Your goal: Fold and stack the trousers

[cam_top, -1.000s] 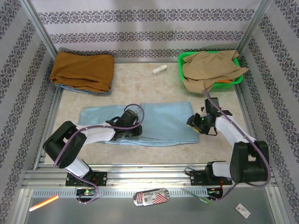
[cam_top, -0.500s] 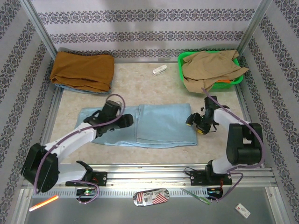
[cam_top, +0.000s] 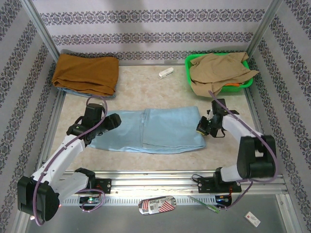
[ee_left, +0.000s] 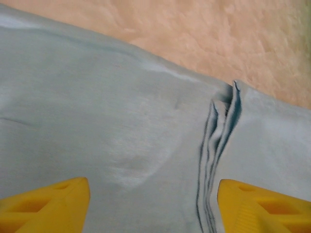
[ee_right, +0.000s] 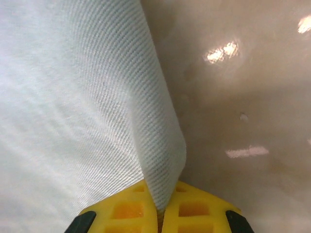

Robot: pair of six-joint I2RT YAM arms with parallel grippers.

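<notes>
Beige tabletop (cam_top: 146, 92): pale blue trousers (cam_top: 165, 127) folded flat; left jaws wide, right jaws clamped on edge.

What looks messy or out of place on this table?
The tan khaki garment spills over the green plastic basket's near rim. The pale sky-blue cloth trousers lie uneven, their left part slanting off the neater right fold.

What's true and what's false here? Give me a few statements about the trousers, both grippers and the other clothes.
1. The right gripper is shut on the trousers' edge. True.
2. The left gripper clamps the trousers. False: it is open over the cloth.
3. The tan garment lies in the green basket. True.
4. The rust-orange garment sits at the far right corner. False: far left corner.
</notes>
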